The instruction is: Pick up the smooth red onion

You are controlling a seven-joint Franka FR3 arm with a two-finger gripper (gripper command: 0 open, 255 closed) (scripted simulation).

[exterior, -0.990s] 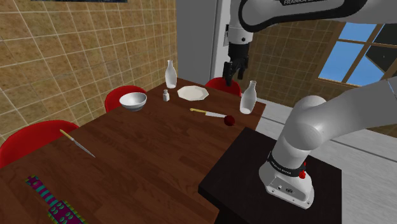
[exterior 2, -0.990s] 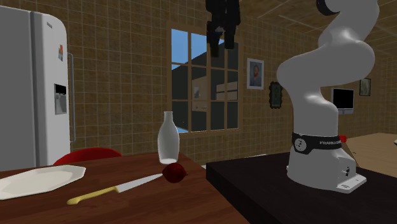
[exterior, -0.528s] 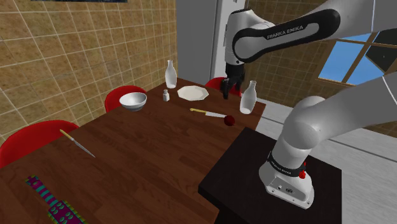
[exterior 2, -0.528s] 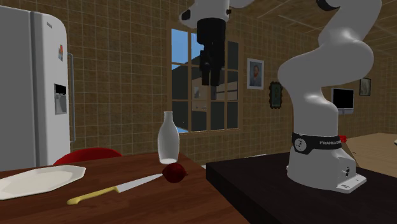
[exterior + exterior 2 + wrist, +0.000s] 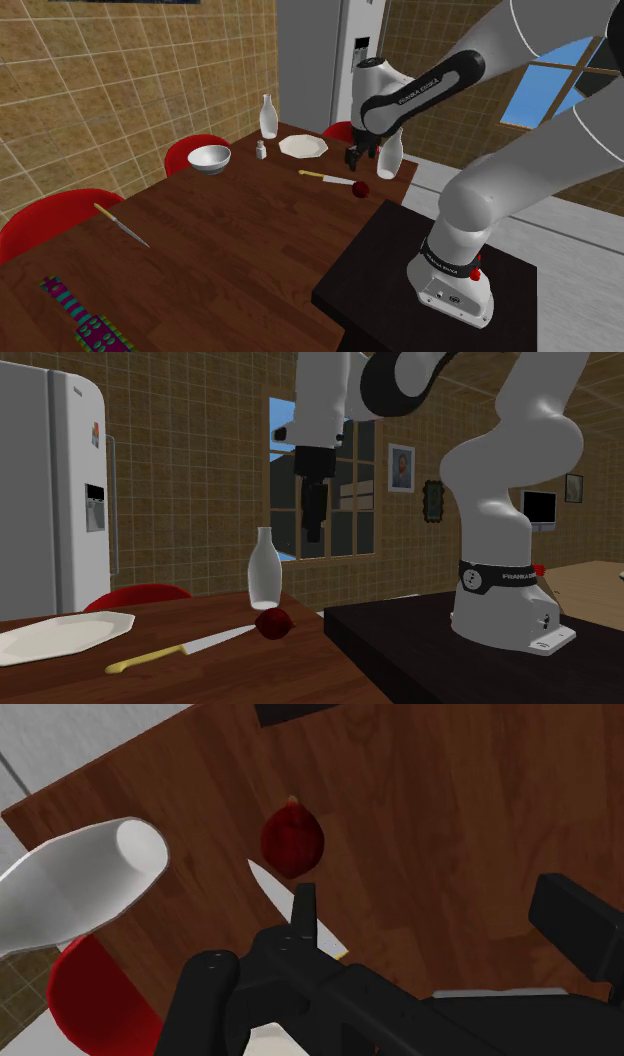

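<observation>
While the onion lies near the tabletop edge by the stand, just beside the tip of a knife, the gripper hangs above it, fingers spread, holding nothing.

Shoulder view overlooks the table; second exterior sits low, sharing the onion.

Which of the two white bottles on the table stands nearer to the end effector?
The bottle at the table corner, near the red onion; the end effector hangs right beside it. The other bottle stands farther away, beyond the plate.
</observation>
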